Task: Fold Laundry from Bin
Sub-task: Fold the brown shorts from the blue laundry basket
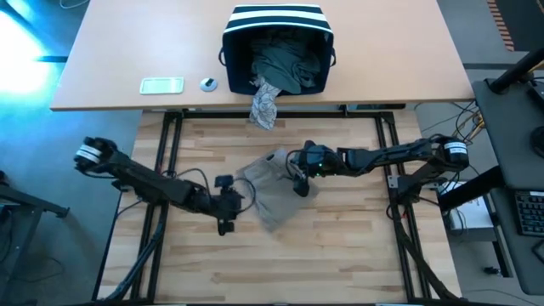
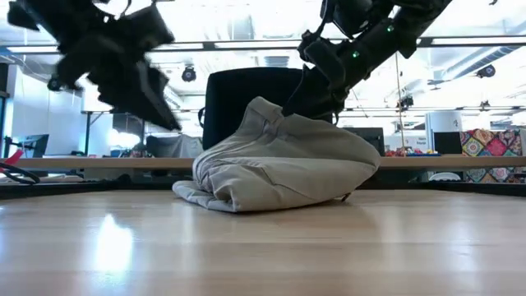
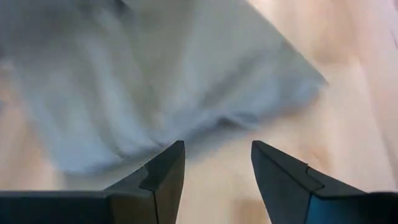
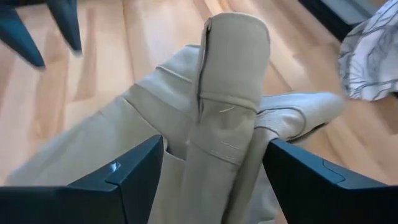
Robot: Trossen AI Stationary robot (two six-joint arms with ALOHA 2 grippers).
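I have the tan garment (image 1: 276, 191) bunched in a loose heap on the wooden table (image 1: 340, 255), about centre. My right gripper (image 4: 211, 171) hovers over the heap's 2 o'clock edge, fingers spread wide with a standing fold of tan cloth between them; they look released, not pinching. My left gripper (image 3: 214, 168) sits at the heap's 8 o'clock side, just off the cloth, fingers apart and empty, bare wood between the tips.

The heap's long axis runs roughly 11 to 5 o'clock, so the two grippers face it from opposite flanks; the right is nearer, effectively on it, but I judge the next pinch falls to the left arm.

At 12 o'clock the striped navy bin (image 1: 276, 17) lies tipped on the far desk, dark green laundry (image 1: 289, 64) inside, a grey-white patterned garment (image 1: 265, 104) spilling over its lip toward the table.
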